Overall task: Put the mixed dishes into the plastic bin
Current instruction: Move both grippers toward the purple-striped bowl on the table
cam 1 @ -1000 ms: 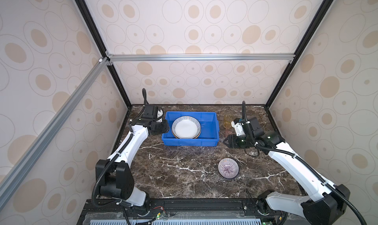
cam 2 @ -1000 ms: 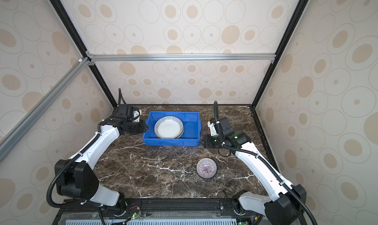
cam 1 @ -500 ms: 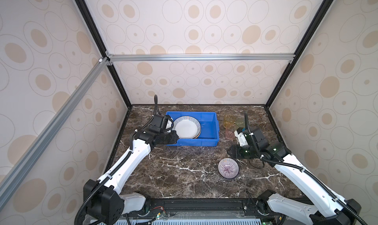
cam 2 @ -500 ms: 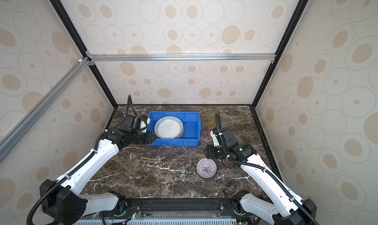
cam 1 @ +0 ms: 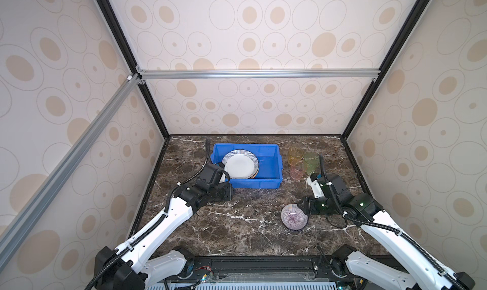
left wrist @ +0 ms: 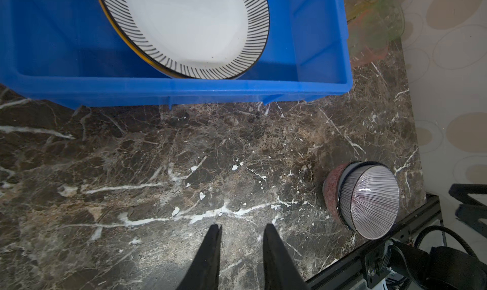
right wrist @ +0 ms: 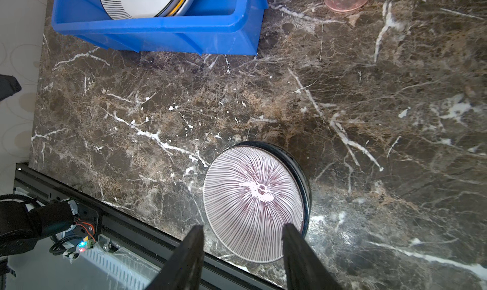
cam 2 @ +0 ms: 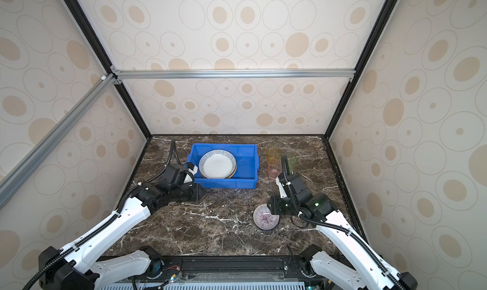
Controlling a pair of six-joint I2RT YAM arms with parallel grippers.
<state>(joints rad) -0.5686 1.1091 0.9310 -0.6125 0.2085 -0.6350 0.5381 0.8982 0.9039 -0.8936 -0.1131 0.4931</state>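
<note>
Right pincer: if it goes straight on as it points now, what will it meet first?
Probably the purple-rayed bowl, just ahead of the open right pincer; its height over the rim is unclear.

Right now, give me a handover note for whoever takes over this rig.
Left gripper: open, empty, over the table in front of the bin.
Right gripper: open, at the bowl stack, not gripping it.
Done: plates stacked in the bin.
To do: the bowl stack on the table, and three tumblers standing right of the bin.
</note>
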